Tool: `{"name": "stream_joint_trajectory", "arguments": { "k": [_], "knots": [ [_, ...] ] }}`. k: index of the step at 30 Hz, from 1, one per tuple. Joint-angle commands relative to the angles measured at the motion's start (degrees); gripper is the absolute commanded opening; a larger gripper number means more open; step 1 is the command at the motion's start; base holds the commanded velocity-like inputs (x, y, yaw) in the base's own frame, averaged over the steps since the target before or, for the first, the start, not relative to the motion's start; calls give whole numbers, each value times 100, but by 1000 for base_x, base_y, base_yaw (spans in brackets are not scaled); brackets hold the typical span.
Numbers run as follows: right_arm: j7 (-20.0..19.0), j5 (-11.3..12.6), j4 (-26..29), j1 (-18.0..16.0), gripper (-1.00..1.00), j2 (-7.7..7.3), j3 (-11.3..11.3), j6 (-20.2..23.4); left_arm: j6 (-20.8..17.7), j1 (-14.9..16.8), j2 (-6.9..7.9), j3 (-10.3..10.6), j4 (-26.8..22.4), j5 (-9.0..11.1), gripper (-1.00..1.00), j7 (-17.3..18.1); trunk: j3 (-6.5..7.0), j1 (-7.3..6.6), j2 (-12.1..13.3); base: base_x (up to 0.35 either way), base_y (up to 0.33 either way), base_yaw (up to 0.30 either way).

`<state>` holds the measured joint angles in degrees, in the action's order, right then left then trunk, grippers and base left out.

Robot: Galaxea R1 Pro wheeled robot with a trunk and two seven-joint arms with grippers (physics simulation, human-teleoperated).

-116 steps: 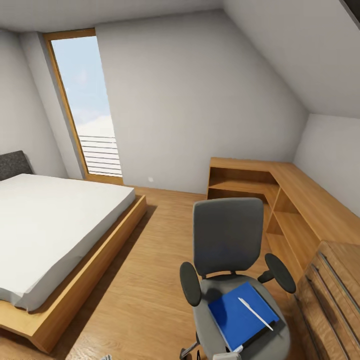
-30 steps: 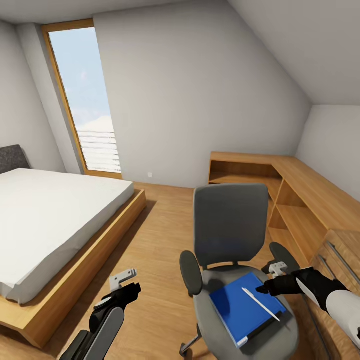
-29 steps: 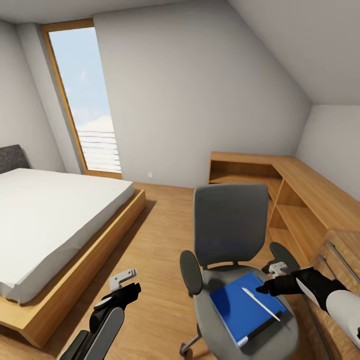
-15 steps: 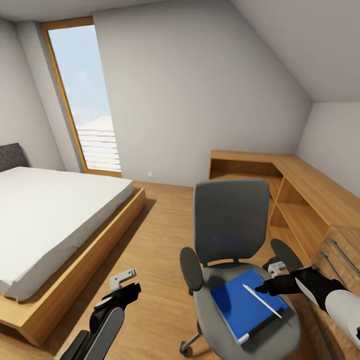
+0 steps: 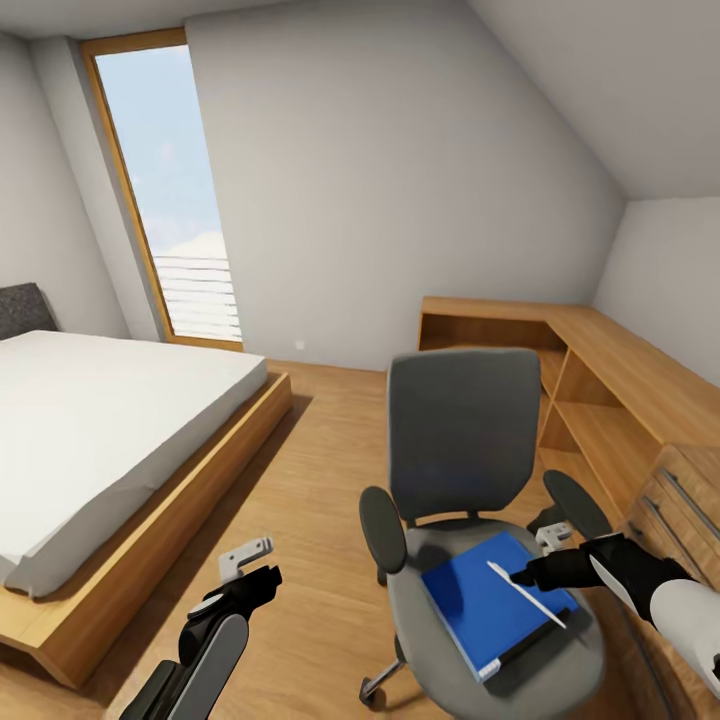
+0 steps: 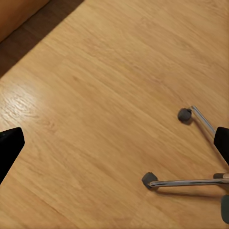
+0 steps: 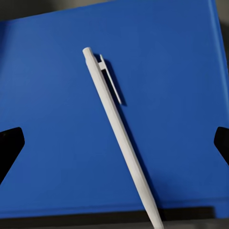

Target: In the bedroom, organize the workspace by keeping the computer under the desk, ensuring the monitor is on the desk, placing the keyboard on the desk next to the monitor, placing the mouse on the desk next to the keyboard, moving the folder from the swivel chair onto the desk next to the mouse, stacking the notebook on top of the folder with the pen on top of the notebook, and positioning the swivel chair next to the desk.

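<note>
The swivel chair, grey with black armrests, stands on the wood floor facing me. The blue folder lies flat on its seat, and the white pen rests diagonally on top. My right gripper hovers open just above the folder's right side, with the pen lying between its spread fingertips. A thin dark layer shows under the folder's near edge; I cannot tell whether it is the notebook. My left gripper is open over bare floor, near the chair's chrome base. The desk, computer, monitor, keyboard and mouse are out of view.
A low bed on a wood frame takes up the left side. A wooden corner shelf unit runs along the back right, with a light wood dresser close to my right arm. A tall window is in the far wall.
Since the earliest frame both arms have come up into the head view, the right one reaching over the folder. In the last second the view has tilted slightly; the grippers hold their places.
</note>
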<state>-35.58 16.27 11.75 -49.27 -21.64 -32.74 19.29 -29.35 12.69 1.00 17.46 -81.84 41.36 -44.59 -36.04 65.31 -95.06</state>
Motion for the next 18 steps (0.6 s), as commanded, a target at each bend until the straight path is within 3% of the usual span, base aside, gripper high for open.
{"name": "stream_joint_trajectory", "arguments": {
  "k": [1, 8, 18],
  "knots": [
    [-2, 60, 11, -3, 100, -2, -31, 49, -10, 6, 9, 10, -6, 39, 100, -50, -24, 22, -45, 0, 0, 0],
    [4, 60, 10, -3, 100, 2, -39, 49, -10, 6, 14, -3, 0, 39, 100, -50, -150, 176, -326, 0, 0, 0],
    [12, 56, 1, -3, 100, 8, -71, 49, -10, 6, 14, -21, 8, 39, 100, -58, -150, 176, -326, 0, 0, 0]
  ]
}}
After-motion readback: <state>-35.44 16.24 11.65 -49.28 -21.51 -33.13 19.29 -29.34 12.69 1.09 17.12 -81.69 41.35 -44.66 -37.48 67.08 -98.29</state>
